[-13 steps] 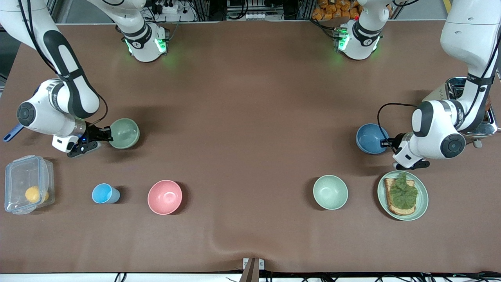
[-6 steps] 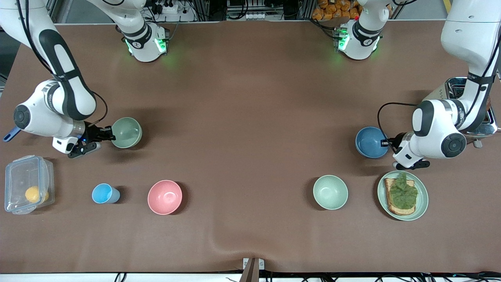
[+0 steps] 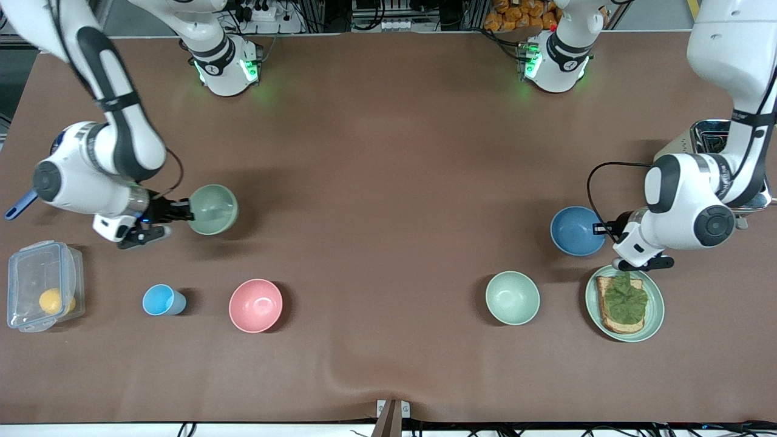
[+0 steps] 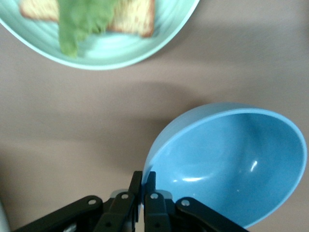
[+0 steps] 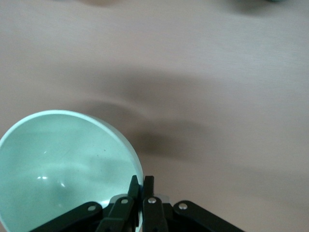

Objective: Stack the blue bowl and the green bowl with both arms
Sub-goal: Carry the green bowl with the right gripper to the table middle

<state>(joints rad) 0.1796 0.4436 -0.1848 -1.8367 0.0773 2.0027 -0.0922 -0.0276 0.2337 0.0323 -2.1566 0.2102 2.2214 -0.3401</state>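
Fingers (image 4: 145, 193) on smooth round bowl rims

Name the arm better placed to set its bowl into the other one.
Neither clearly. The left gripper pinches the blue bowl rim; the right gripper pinches the green bowl rim. Both bowls sit far apart at their own ends.

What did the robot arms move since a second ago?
The right tool, clamped on the green bowl, carried it toward the table's middle. The left tool shifted the blue bowl slightly nearer the camera. The pink bowl, cup and plate stayed put.
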